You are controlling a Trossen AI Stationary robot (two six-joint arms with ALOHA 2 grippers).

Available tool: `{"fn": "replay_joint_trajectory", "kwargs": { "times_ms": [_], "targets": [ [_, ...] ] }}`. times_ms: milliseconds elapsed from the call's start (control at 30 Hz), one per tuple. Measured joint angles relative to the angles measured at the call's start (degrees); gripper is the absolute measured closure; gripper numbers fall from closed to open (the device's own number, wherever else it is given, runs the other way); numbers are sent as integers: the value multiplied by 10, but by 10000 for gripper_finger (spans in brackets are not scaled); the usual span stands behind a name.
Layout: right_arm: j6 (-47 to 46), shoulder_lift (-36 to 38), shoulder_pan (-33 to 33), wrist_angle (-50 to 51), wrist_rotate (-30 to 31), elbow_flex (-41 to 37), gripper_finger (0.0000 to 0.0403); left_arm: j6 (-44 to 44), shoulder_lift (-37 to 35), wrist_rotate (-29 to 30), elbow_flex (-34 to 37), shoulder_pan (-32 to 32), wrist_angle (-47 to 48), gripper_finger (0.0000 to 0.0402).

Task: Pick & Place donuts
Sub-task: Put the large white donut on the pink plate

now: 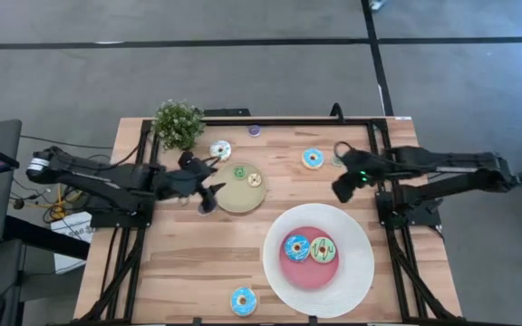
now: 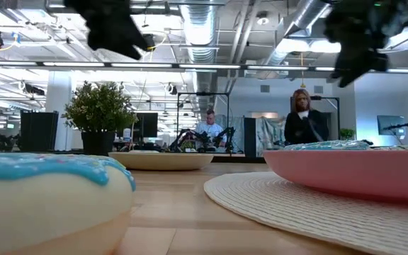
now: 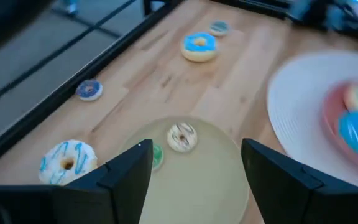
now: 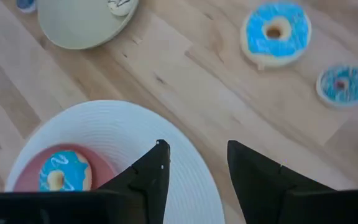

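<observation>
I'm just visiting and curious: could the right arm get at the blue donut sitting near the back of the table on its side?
Probably yes. The blue donut lies alone on bare wood, close to the right gripper, which hangs open above the table. Nothing stands between them; only a tiny blue donut lies beside it.

A grey floor crossed by dark lines surrounds the wooden table. Beyond it lies an open office: exposed ducts and strip lights on the ceiling, a white pillar, monitors, desks, and two people standing or seated far back. A potted plant stands on the table.
</observation>
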State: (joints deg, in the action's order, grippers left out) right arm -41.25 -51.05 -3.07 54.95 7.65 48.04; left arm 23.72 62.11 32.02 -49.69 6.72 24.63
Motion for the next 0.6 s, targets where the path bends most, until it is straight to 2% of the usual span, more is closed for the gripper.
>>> {"fn": "replay_joint_trajectory", "kwargs": {
  "times_ms": [133, 300, 433, 600],
  "targets": [
    [-23, 75, 17, 4, 0, -52, 250, 76, 85, -17, -81, -56, 25, 161],
    [-20, 127, 27, 13, 1, -90, 254, 164, 203, -79, -193, -130, 111, 161],
    [-18, 153, 26, 31, 30, -100, 254, 206, 300, -102, -283, -174, 189, 161],
    [10, 164, 26, 32, 63, -109, 250, 212, 402, -124, -385, -215, 273, 161]
  ]
}}
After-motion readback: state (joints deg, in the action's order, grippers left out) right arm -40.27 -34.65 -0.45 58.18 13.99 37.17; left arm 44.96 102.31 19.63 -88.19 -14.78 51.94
